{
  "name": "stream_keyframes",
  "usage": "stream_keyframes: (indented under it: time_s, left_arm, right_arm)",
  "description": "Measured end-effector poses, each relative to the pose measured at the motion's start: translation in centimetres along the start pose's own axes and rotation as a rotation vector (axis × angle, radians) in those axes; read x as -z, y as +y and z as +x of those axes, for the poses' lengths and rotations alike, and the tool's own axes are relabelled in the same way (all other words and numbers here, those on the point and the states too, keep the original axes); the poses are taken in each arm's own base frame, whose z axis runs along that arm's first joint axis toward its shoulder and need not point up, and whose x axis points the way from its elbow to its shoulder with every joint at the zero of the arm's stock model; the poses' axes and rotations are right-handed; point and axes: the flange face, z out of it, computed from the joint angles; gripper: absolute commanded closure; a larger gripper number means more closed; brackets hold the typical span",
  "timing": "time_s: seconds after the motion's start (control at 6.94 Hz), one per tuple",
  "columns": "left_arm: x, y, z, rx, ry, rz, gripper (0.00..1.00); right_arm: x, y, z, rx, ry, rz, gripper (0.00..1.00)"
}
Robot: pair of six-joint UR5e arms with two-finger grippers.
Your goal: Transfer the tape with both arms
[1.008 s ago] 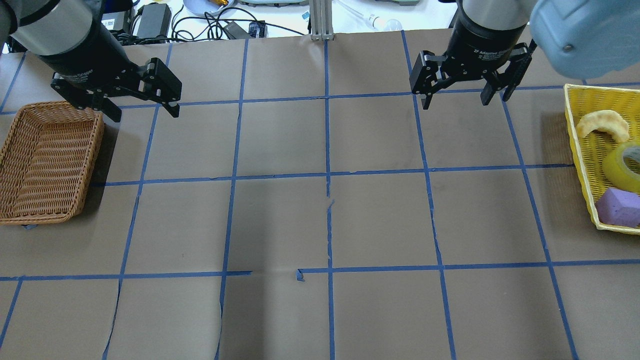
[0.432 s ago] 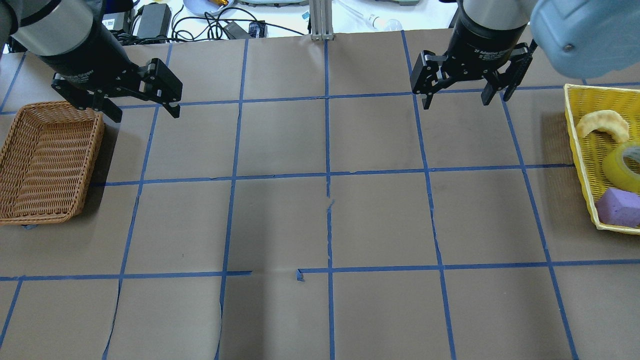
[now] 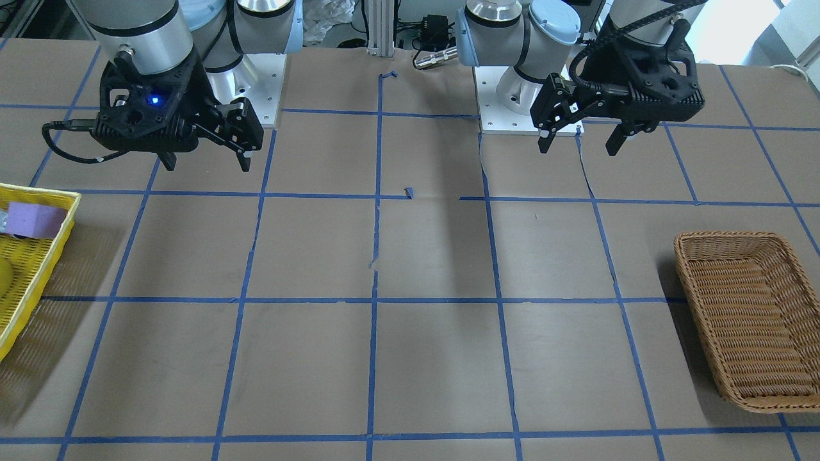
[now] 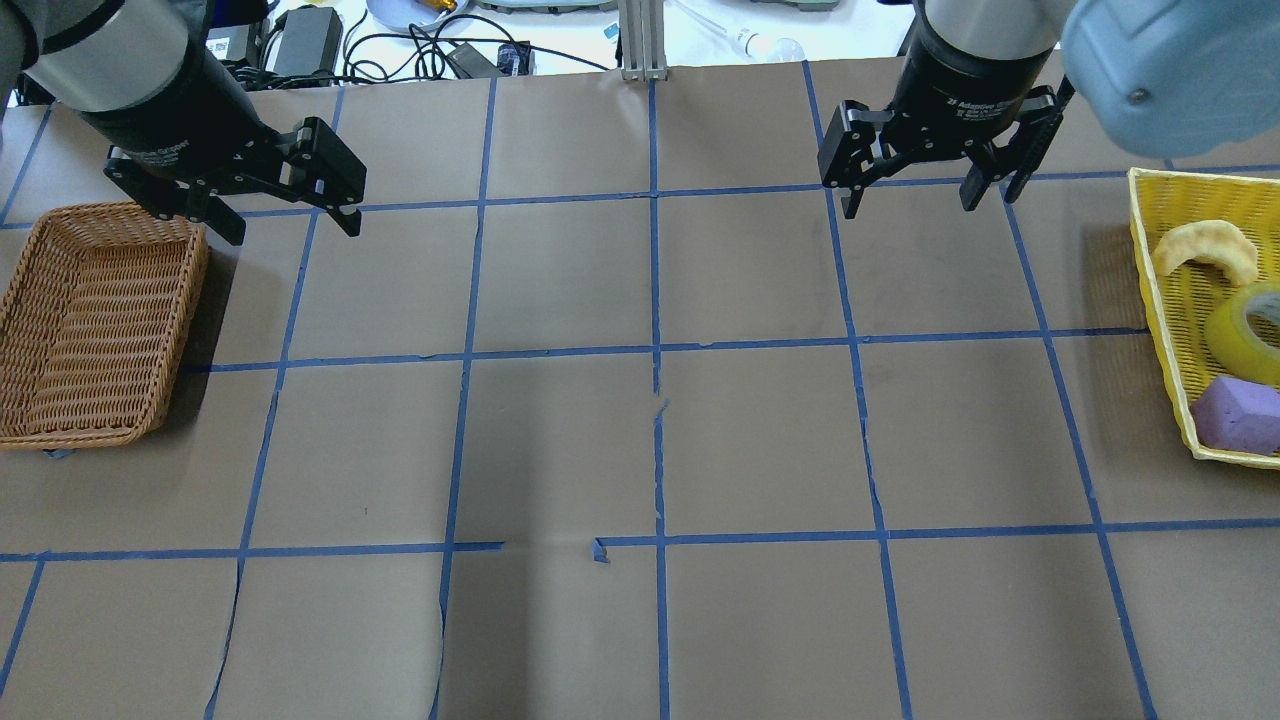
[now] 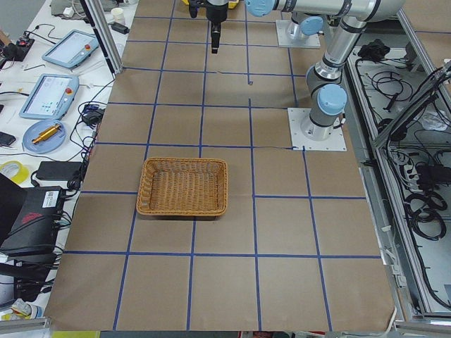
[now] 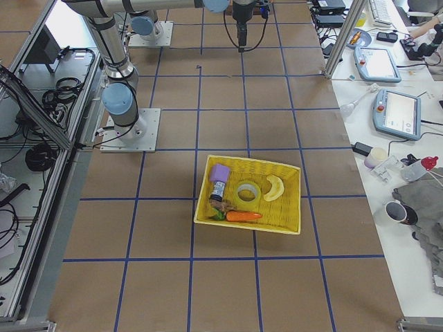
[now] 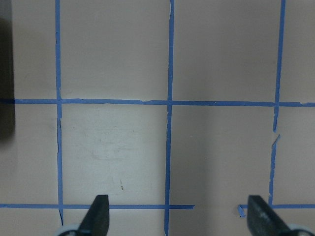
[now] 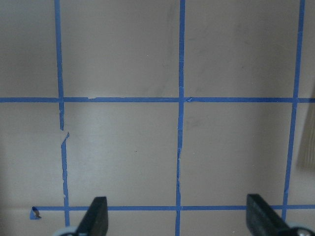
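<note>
The left end effector (image 4: 292, 228) hangs above the counter (image 4: 560, 450) with its fingers spread wide and nothing between them, and the wicker basket's (image 4: 120, 212) far corner sits just beside its outer finger. The right end effector (image 4: 910, 205) is spread just as wide and holds nothing, over bare brown paper and blue grid lines. The tape (image 4: 1235, 345) lies well away on that end effector's outer side, inside the yellow basket (image 4: 1150, 260), between a pale curved piece (image 4: 1205, 250) and the purple block (image 4: 1235, 415), with neither end effector touching it.
</note>
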Motion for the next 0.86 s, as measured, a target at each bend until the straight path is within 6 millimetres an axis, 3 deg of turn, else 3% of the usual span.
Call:
stream_keyframes:
  time_s: [0.43, 0.58, 0.72, 0.86]
  left_arm:
    - [0.1, 0.0, 0.0, 0.000, 0.000, 0.001, 0.00]
    - [0.0, 0.0, 0.0, -0.001, 0.000, 0.000, 0.00]
    - [0.0, 0.0, 0.0, -0.001, 0.000, 0.000, 0.00]
    - [0.0, 0.0, 0.0, -0.001, 0.000, 0.000, 0.00]
  right_arm:
    - [-0.7, -0.3, 1.3, 0.007, 0.005, -0.035, 0.00]
    - [-1.1, -1.5, 4.1, 0.006, 0.002, -0.034, 0.00]
    - [-2.3, -3.7, 9.4, -0.021, -0.006, -0.022, 0.00]
    - [-4.6, -6.1, 16.0, -0.052, -0.009, -0.018, 0.00]
